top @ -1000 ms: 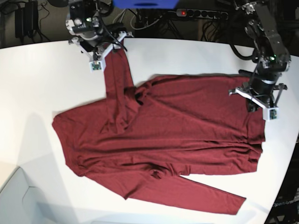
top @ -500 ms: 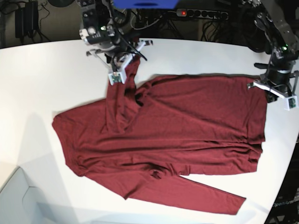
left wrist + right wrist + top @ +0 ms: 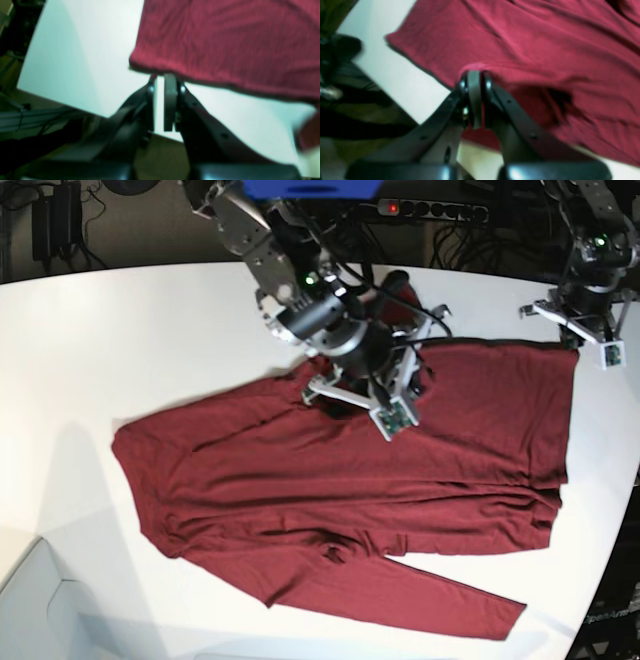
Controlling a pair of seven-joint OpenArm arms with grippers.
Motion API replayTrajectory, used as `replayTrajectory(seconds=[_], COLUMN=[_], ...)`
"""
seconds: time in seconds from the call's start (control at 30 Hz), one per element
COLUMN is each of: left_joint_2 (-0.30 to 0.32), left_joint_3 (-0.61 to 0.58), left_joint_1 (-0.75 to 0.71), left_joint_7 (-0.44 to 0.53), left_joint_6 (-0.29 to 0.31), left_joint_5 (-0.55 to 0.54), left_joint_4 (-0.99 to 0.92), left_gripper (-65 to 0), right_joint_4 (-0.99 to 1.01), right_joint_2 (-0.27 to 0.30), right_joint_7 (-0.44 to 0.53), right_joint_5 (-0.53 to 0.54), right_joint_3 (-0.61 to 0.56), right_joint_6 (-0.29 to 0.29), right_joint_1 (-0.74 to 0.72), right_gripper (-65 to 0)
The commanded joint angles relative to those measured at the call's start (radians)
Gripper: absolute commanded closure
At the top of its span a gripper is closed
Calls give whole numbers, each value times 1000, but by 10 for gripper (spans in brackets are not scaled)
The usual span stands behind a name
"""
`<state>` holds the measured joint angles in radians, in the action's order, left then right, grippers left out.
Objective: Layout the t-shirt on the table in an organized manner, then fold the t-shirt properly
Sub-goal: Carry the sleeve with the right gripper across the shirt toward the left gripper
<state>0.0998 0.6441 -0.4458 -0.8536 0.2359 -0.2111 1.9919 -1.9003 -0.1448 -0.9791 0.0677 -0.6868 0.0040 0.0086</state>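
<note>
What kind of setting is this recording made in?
Probably a robotics lab or test workspace: two arms work over a large white table holding only a maroon t-shirt, with a power strip and tangled cables behind it.

Both arms are built of dark grey and black metal links with rounded silver-grey joint housings — black cables loop along them, and a small green light shows on each in the base view. The right gripper (image 3: pixel 474 75) and the left gripper (image 3: pixel 161 77) share one design: matte black tapering fingers with small round screw holes, pale grey flat pads, white brackets carrying small green-tinted camera boards.
</note>
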Motion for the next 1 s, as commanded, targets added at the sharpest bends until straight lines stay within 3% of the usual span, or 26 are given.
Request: replayTrajectory(seconds=[0.0, 0.17, 0.4, 0.57, 0.73, 0.83, 0.97], left_joint_2=[8, -1, -10, -87, -134, -136, -137], left_joint_3=[0, -7, -14, -17, -125, -180, -241], left_joint_1=[-15, -92, -166, -163, -149, -149, -146], left_joint_7=[23, 23, 23, 23, 21, 21, 23], left_joint_6=[-2, -2, -2, -2, -5, -5, -11], left_joint_5=[-6, -101, -261, -334, -296, -301, -297], left_joint_4=[20, 19, 8, -12, -49, -69, -75], left_gripper=[-52, -52, -52, -53, -56, -146, -363], right_joint_4=[-2, 61, 172, 246, 250, 247, 242], right_joint_2=[-12, -12, -12, -12, -12, -12, -12], right_joint_7=[24, 45, 131, 144, 147, 142, 148], right_joint_5=[31, 192, 338, 360, 358, 358, 358], right_joint_3=[-4, -6, -7, -7, -9, -9, -11], right_joint_6=[3, 3, 3, 3, 3, 3, 3], right_joint_1=[-23, -94, -155, -181, -197, -201, -201], right_gripper=[0, 0, 0, 0, -29, -111, -208])
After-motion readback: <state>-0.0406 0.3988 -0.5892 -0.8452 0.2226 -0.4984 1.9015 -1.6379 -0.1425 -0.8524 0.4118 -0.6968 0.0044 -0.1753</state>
